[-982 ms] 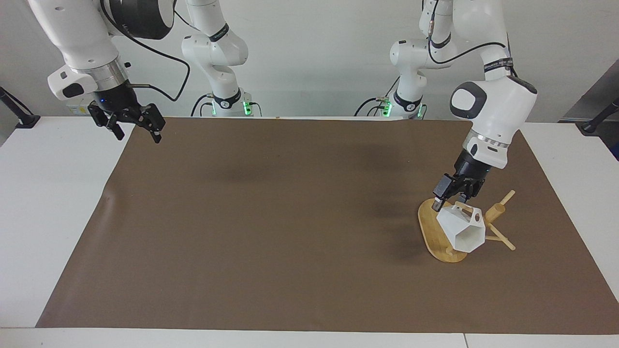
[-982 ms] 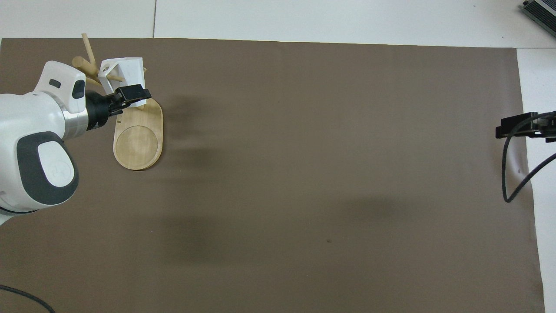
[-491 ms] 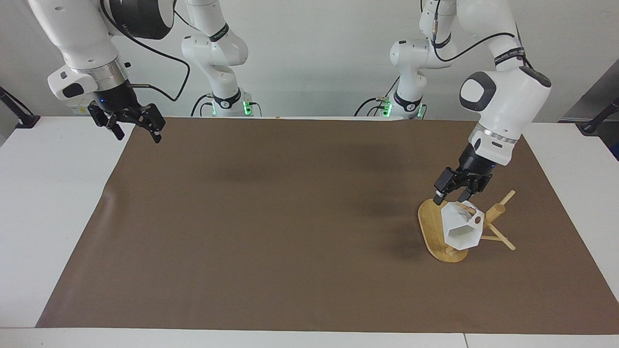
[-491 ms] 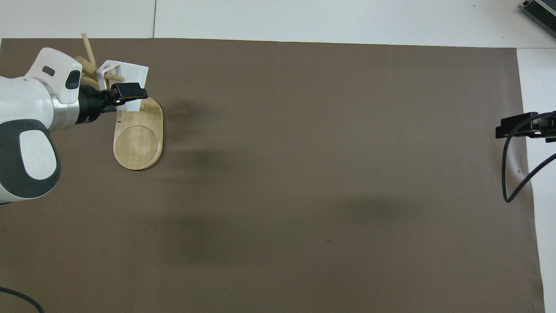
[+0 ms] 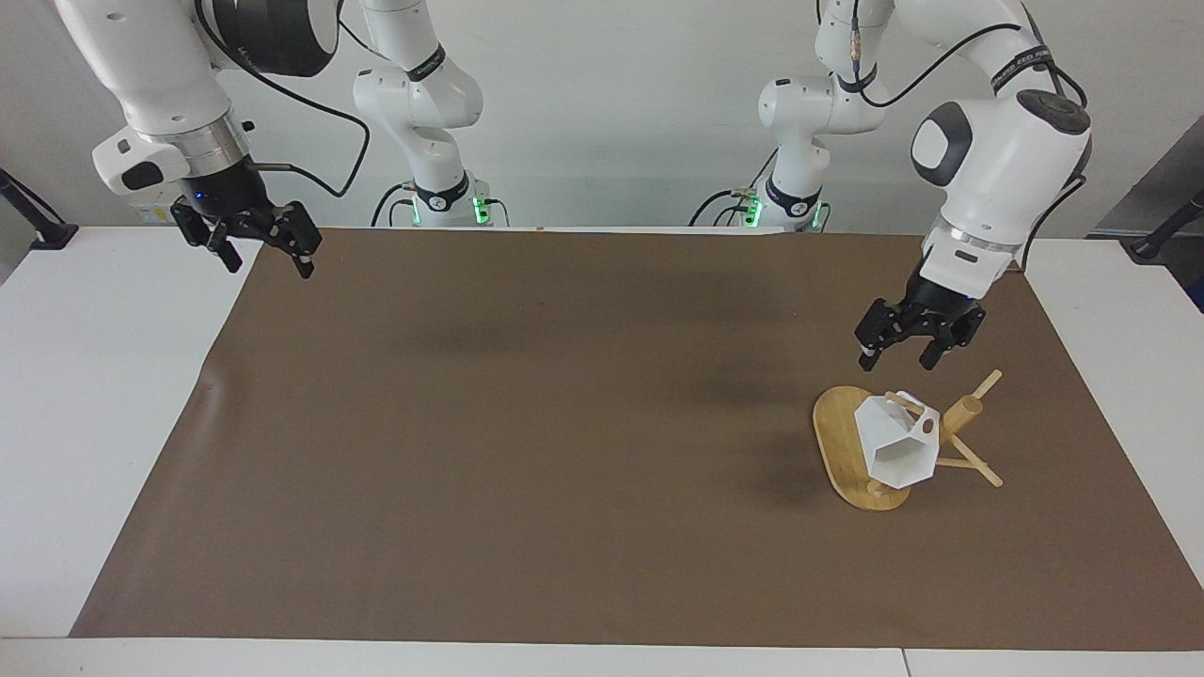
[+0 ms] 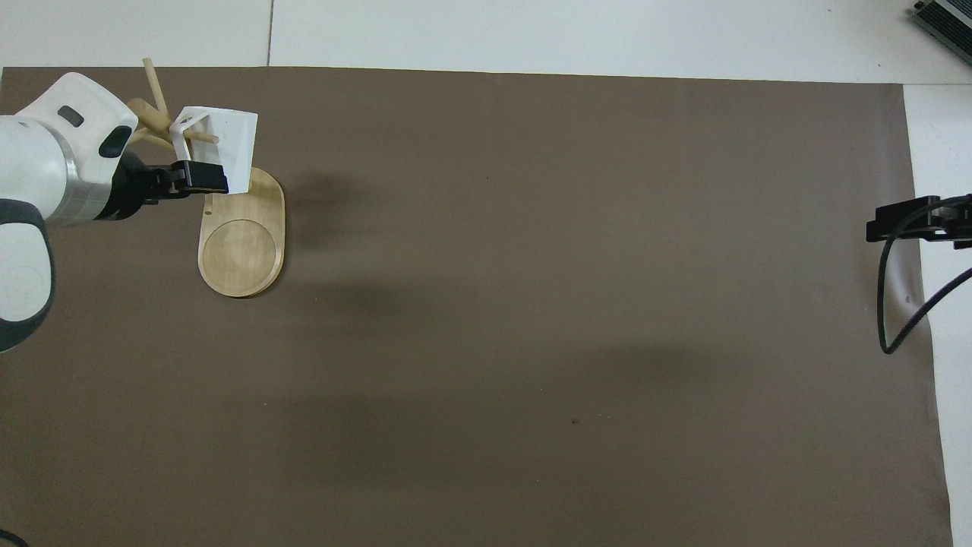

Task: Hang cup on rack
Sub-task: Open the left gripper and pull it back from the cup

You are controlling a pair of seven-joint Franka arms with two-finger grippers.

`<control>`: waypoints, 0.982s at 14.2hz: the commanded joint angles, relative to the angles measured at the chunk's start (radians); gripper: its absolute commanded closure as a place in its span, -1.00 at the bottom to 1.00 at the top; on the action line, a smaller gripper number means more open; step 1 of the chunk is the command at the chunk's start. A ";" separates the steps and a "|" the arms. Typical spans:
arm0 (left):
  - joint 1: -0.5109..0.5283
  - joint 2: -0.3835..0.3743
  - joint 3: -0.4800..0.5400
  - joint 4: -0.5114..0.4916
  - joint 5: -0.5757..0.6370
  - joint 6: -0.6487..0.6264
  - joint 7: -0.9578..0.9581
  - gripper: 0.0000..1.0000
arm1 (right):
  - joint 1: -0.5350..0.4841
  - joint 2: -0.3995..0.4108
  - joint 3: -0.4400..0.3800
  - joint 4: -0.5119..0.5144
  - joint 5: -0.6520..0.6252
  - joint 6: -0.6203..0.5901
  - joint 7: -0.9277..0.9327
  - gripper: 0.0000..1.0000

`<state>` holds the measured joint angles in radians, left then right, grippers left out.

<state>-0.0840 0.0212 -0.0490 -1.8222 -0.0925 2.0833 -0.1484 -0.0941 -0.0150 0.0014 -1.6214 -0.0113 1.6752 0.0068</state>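
Parked over the counter (image 5: 113, 395) edge at the right arm's end, waiting: right pincer (image 5: 256, 246), fingers apart, holding nothing. Raised above the rack (image 5: 851, 442), empty and spread: left pincer (image 5: 905, 350), higher than a second ago, when at the cup (image 5: 895, 442). Hanging now on a peg by its handle, tilted, at the left arm's end

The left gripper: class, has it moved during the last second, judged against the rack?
Yes. The left gripper has risen off the cup and now hangs open above the rack, apart from both. The cup hangs on a peg.
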 commanded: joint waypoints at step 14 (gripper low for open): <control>0.042 0.037 -0.003 0.368 0.114 -0.518 0.144 -1.00 | -0.004 -0.022 0.002 -0.025 0.014 0.006 -0.018 -1.00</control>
<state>-0.0656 0.0107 -0.0451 -1.5384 0.0044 1.6251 -0.0238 -0.0941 -0.0150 0.0014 -1.6215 -0.0113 1.6752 0.0068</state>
